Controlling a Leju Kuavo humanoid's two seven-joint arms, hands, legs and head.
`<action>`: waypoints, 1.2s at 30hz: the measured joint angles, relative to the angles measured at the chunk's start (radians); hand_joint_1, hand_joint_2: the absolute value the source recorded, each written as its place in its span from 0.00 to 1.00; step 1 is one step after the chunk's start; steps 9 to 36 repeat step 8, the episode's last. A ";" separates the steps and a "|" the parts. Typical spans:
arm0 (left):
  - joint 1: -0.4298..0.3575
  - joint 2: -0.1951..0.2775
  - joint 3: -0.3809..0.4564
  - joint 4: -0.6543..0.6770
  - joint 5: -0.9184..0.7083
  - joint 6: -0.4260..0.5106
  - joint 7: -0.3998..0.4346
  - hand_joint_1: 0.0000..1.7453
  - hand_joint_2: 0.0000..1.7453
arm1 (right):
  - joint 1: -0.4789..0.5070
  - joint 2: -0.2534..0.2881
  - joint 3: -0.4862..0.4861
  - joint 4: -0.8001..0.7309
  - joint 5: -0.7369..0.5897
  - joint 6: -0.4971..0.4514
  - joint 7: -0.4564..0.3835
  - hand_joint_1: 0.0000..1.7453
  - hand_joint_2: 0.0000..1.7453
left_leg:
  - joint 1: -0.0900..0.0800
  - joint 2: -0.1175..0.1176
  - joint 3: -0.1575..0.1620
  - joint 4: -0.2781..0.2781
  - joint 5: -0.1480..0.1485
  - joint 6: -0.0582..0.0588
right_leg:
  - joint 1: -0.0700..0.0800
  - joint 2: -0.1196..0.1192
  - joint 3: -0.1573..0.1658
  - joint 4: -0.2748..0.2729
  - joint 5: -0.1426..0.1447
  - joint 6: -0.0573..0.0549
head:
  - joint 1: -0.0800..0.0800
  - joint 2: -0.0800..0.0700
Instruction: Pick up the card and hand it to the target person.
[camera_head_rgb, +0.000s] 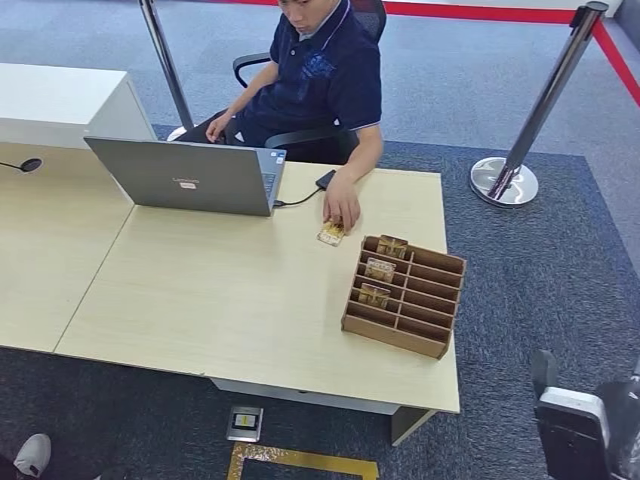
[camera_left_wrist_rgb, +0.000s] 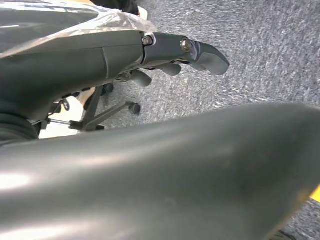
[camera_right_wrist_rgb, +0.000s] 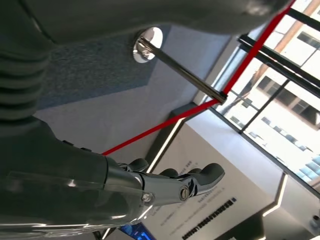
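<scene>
- Head view: a light wooden table (camera_head_rgb: 226, 300) carries an open grey laptop (camera_head_rgb: 189, 178) and a brown wooden slotted card rack (camera_head_rgb: 405, 296). Three cards stand in the rack's left column: one at the far end (camera_head_rgb: 392, 246), one in the middle (camera_head_rgb: 380, 269), one nearer the front (camera_head_rgb: 373, 295).
- Head view: the card (camera_head_rgb: 331, 234) lies flat on the table between the laptop and the rack, just beside the rack's far left corner. The hand (camera_head_rgb: 342, 203) of a seated person (camera_head_rgb: 317, 75) in a dark blue polo shirt rests on the card's far edge. A black cable (camera_head_rgb: 300, 201) runs from the laptop toward a small dark object (camera_head_rgb: 325, 179) by the person's wrist.
- Head view: a stanchion with a round chrome base (camera_head_rgb: 504, 181) stands on the grey carpet beyond the table; the right arm's wrist housing (camera_head_rgb: 577, 425) sits at the lower right corner, well apart from the card.
- Left wrist view: the left hand (camera_left_wrist_rgb: 177, 55) hangs over grey carpet, its fingers (camera_left_wrist_rgb: 207, 56) stretched out and slightly apart, holding nothing. A black chair base (camera_left_wrist_rgb: 109, 107) with castors stands beyond the fingers.
- Right wrist view: the right hand (camera_right_wrist_rgb: 177, 182) is extended, fingers (camera_right_wrist_rgb: 209, 175) straight and loosely spread, holding nothing. Beyond the fingertips are a chrome stanchion post (camera_right_wrist_rgb: 181, 70), a red belt (camera_right_wrist_rgb: 196, 107) and a window wall (camera_right_wrist_rgb: 286, 100).
</scene>
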 joint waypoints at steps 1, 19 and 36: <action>0.000 -0.001 0.000 0.000 -0.002 0.000 0.001 0.00 0.00 | 0.011 0.017 -0.044 0.002 -0.005 0.026 -0.003 0.00 0.00 | 0.000 0.000 0.000 0.000 0.000 0.000 | 0.000 0.000 0.000 0.000 0.000 0.000 | 0.000 0.000; 0.000 -0.006 0.000 0.000 -0.024 -0.002 0.008 0.00 0.00 | -0.039 0.068 -0.382 0.253 0.086 0.078 0.044 0.00 0.00 | 0.000 0.000 0.002 0.000 0.000 0.000 | 0.000 0.000 0.003 -0.001 0.001 0.000 | 0.000 0.000; 0.000 -0.006 0.000 0.000 -0.024 -0.002 0.008 0.00 0.00 | -0.039 0.068 -0.382 0.253 0.086 0.078 0.044 0.00 0.00 | 0.000 0.000 0.002 0.000 0.000 0.000 | 0.000 0.000 0.003 -0.001 0.001 0.000 | 0.000 0.000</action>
